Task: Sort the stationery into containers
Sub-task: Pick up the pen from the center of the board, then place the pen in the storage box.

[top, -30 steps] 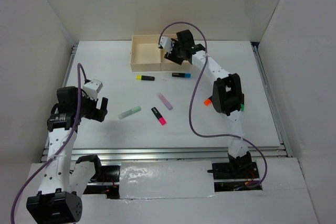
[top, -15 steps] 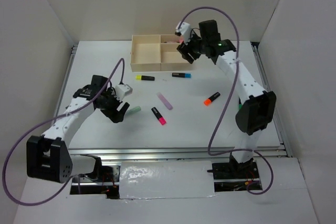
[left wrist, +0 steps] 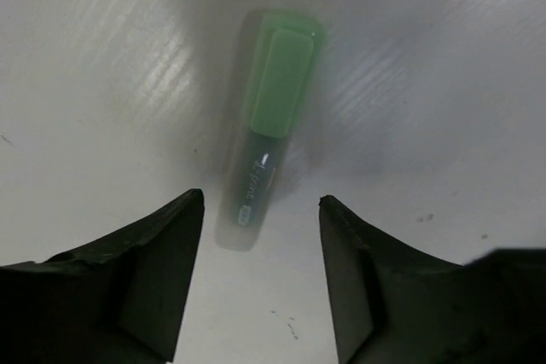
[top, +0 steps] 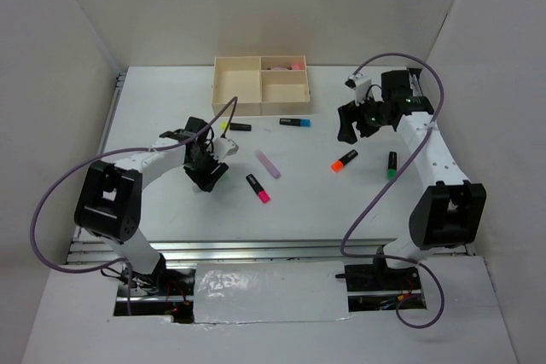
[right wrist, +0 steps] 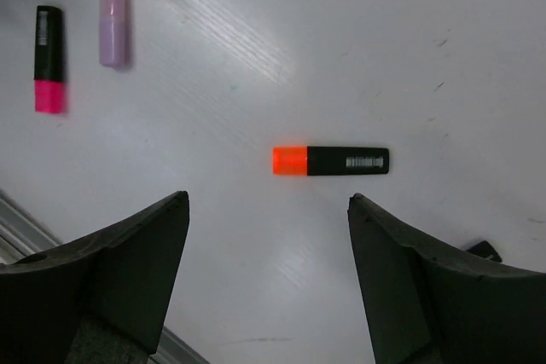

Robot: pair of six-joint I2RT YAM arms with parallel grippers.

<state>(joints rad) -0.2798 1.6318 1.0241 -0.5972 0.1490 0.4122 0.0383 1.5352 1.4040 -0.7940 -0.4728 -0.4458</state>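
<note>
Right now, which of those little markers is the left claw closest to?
The pale green highlighter: its near end lies between the open jaws of the left gripper. The pink-tipped black one and the lilac one lie further off.

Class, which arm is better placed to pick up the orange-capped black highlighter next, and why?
Right. The right gripper hangs open above the orange-capped black highlighter; the left gripper is over a pastel green highlighter.

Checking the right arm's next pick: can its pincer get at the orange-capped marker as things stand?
Probably yes. The right pincer hangs open over the orange-capped marker, which lies flat and alone on the table. Nothing lies between the two.
</note>
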